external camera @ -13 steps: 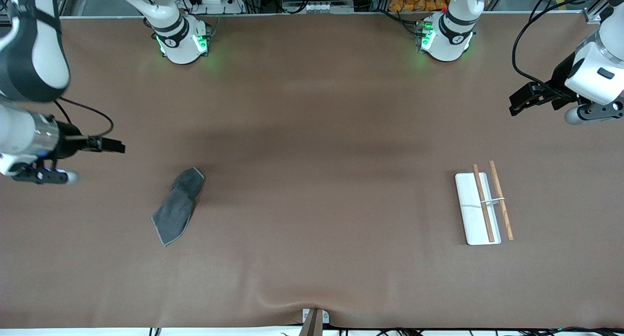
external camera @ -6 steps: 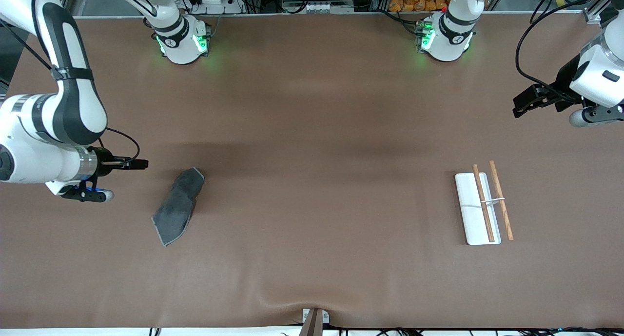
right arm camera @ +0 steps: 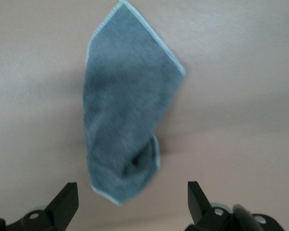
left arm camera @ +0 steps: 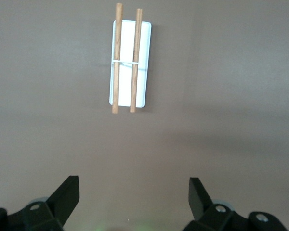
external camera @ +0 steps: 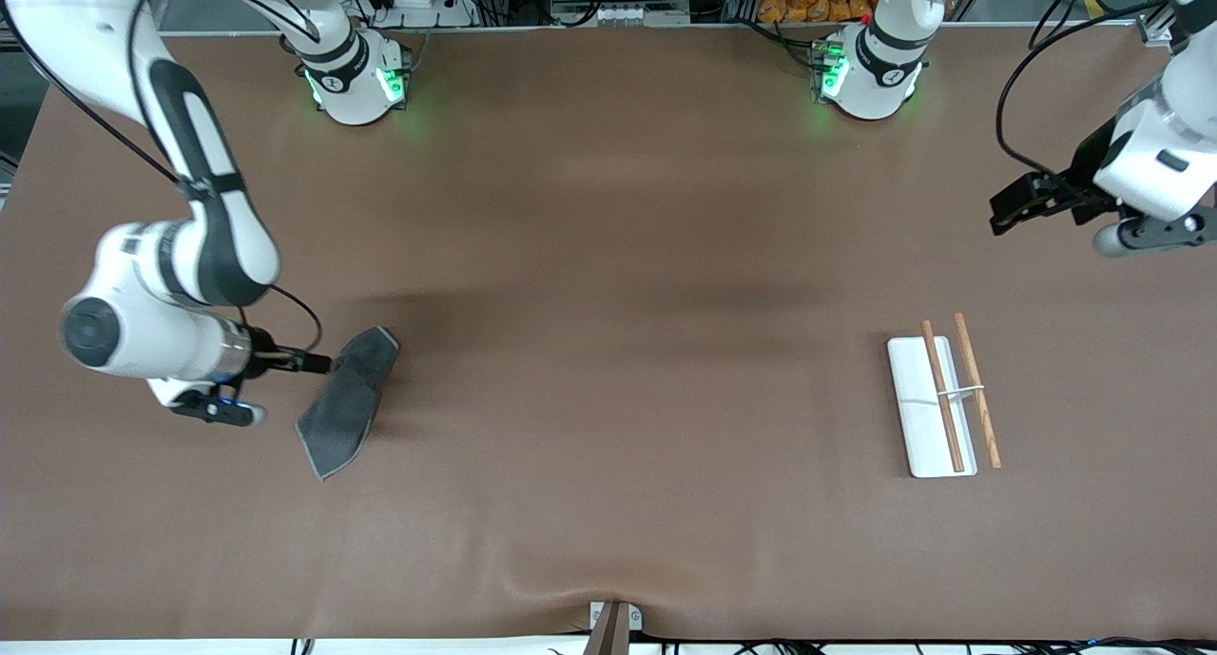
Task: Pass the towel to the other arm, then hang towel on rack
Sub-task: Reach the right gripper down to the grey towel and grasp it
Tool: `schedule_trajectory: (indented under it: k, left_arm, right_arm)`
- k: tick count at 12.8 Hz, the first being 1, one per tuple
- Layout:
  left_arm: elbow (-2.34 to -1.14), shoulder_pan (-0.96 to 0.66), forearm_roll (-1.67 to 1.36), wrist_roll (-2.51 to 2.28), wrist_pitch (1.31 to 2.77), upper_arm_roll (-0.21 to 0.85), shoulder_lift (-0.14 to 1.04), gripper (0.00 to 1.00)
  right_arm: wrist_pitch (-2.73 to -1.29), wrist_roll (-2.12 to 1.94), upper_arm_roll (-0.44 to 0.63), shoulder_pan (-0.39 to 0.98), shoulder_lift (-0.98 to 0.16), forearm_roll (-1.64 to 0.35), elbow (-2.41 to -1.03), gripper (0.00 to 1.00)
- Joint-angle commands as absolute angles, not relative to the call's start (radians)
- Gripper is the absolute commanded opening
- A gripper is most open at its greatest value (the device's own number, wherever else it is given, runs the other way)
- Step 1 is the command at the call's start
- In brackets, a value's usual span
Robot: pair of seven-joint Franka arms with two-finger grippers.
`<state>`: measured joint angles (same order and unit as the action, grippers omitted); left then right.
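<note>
1. On the table (external camera: 608, 256), toward the right arm's end and well apart from the rack (external camera: 930, 408), the towel (external camera: 348, 403) lies crumpled and flat.
2. Over the towel's edge hangs the right gripper (external camera: 318, 361), fingers spread, nothing between them.
3. Well above the rack, near the left arm's end of the table, the left gripper (external camera: 1010, 203) waits, fingers spread and empty.
4. Both brown rods lie along the rack's white base.
</note>
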<state>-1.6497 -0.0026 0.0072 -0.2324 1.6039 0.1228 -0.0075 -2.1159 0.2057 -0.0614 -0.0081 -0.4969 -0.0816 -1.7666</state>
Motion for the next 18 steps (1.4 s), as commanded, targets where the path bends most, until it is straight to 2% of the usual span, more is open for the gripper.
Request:
schedule_trajectory:
  k: [1, 3, 6, 9, 10, 11, 12, 13, 14, 18]
  left_arm:
    - [-1.632, -0.008, 0.017, -0.236, 1.634, 0.135, 0.029, 1.00]
    - [-1.637, -0.005, 0.017, -0.236, 1.663, 0.137, 0.047, 1.00]
    - [-1.638, -0.009, 0.017, -0.236, 1.689, 0.138, 0.072, 1.00]
    - [-1.643, -0.008, 0.017, -0.236, 1.692, 0.150, 0.084, 1.00]
    - [-1.643, -0.006, 0.017, -0.236, 1.693, 0.150, 0.084, 1.00]
    - [-1.643, 0.000, 0.018, -0.235, 1.692, 0.150, 0.080, 1.00]
    - [-1.643, 0.005, 0.017, -0.224, 1.692, 0.150, 0.078, 1.00]
    - [-1.641, 0.006, 0.018, -0.222, 1.693, 0.150, 0.080, 1.00]
    - [-1.643, 0.006, 0.018, -0.224, 1.694, 0.150, 0.083, 1.00]
    - [-1.643, 0.000, 0.018, -0.225, 1.700, 0.150, 0.089, 1.00]
  right_arm:
    - [-2.177, 0.277, -0.061, 0.017, -0.541, -0.092, -1.758, 1.00]
    - [-2.227, 0.311, -0.061, 0.040, -0.581, -0.092, -1.766, 1.00]
    - [-2.432, 0.331, -0.061, 0.049, -0.591, -0.092, -1.877, 1.00]
    - [-2.461, 0.330, -0.060, 0.045, -0.597, -0.092, -1.893, 1.00]
    - [-2.461, 0.330, -0.060, 0.044, -0.598, -0.091, -1.893, 0.87]
    - [-2.461, 0.330, -0.060, 0.044, -0.598, -0.091, -1.897, 0.45]
    - [-2.461, 0.331, -0.060, 0.040, -0.597, -0.091, -1.899, 0.18]
    - [-2.457, 0.333, -0.060, 0.037, -0.595, -0.092, -1.899, 0.08]
    - [-2.451, 0.334, -0.060, 0.035, -0.592, -0.092, -1.899, 0.03]
    - [-2.407, 0.417, -0.069, 0.048, -0.535, -0.094, -1.887, 0.02]
